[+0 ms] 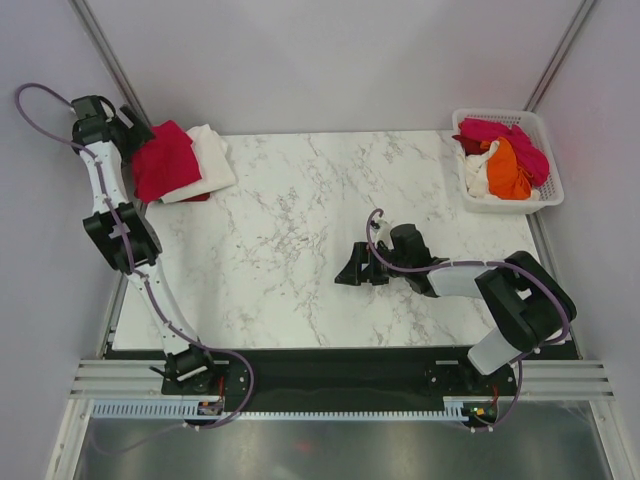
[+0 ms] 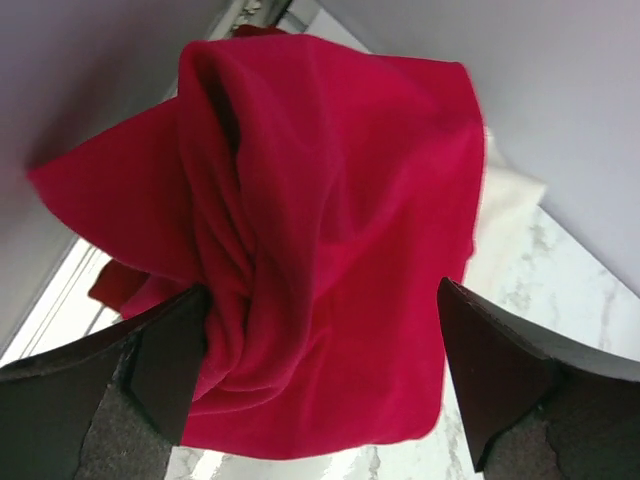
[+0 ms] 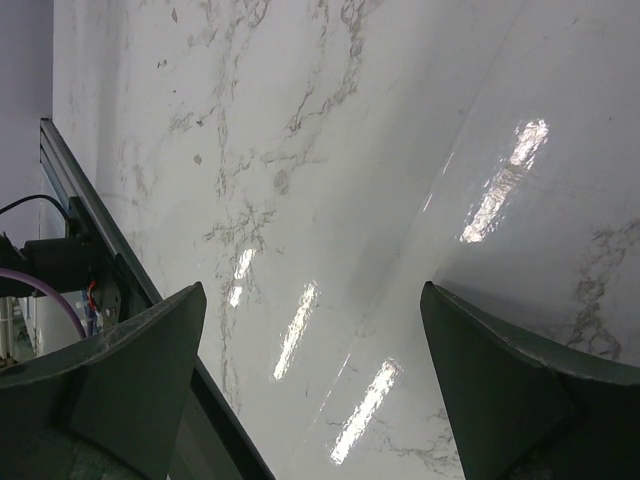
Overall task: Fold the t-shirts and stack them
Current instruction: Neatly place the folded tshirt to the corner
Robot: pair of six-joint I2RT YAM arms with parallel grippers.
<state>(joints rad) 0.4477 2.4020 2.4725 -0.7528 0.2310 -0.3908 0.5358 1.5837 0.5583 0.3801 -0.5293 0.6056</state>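
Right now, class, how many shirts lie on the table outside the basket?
2 clearly: a crimson shirt at the far-left corner, overlapping a cream shirt beside it. A dark red edge underneath may be a third.

The left arm [image 1: 105, 190] reaches far out to its own left, jaws spread wide. The right arm [image 1: 460, 278] crouches low, elbow bent, jaws equally wide apart.

A white marble-pattern table [image 1: 290, 240] with grey veins stands boxed in by 3 plain pale grey walls [image 1: 330, 60]; a ribbed metal rail [image 1: 340, 378] lines its near edge, and overhead light glints off the glossy top
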